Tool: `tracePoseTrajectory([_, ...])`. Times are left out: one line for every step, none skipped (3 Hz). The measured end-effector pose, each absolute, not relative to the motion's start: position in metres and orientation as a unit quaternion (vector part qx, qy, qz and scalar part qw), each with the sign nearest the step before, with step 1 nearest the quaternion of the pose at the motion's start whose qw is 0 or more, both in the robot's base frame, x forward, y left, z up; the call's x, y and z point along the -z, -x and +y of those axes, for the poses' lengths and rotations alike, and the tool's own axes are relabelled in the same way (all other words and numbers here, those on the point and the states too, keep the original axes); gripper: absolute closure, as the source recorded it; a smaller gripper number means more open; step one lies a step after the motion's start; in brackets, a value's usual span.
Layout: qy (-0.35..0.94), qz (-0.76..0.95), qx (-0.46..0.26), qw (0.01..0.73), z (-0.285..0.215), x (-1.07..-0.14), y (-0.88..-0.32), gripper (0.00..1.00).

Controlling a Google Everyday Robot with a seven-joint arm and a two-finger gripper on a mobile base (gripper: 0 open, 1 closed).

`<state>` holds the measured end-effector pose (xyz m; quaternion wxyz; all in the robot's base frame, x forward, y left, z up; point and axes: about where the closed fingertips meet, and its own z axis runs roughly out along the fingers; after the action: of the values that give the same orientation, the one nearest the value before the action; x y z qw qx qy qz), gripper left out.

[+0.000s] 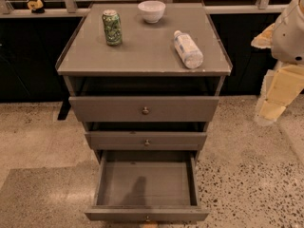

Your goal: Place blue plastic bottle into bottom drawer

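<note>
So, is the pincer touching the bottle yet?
Apart. The camera view shows the pincer hanging beside the cabinet, off its right edge, well clear of the bottle lying on top.

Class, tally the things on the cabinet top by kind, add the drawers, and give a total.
green can: 1
white bowl: 1
blue plastic bottle: 1
drawers: 3, bottom drawer open
Total: 6
The gripper hangs right of the cabinet.

bottom drawer (pixel 161 186) pulled out, near, open from above | middle drawer (pixel 146 140) overhangs its far edge | cabinet top (pixel 142 51): blue plastic bottle (pixel 188 50) lying right, green soda can (pixel 112 27) left, white bowl (pixel 151 11) far | gripper (pixel 270 109) hangs beyond cabinet top's right edge, well apart
</note>
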<state>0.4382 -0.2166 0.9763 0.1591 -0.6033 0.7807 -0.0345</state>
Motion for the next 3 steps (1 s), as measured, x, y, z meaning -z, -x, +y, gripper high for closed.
tracePoseTrajectory([0.605, 0.778, 0.036, 0.164, -0.215, -0.979, -0.442, 0.00])
tracePoseTrajectory([0.630, 0.756, 0.032, 0.175, -0.197, -0.994, -0.463, 0.00])
tracePoseTrajectory([0.663, 0.728, 0.033, 0.170, -0.154, -1.000, -0.529, 0.00])
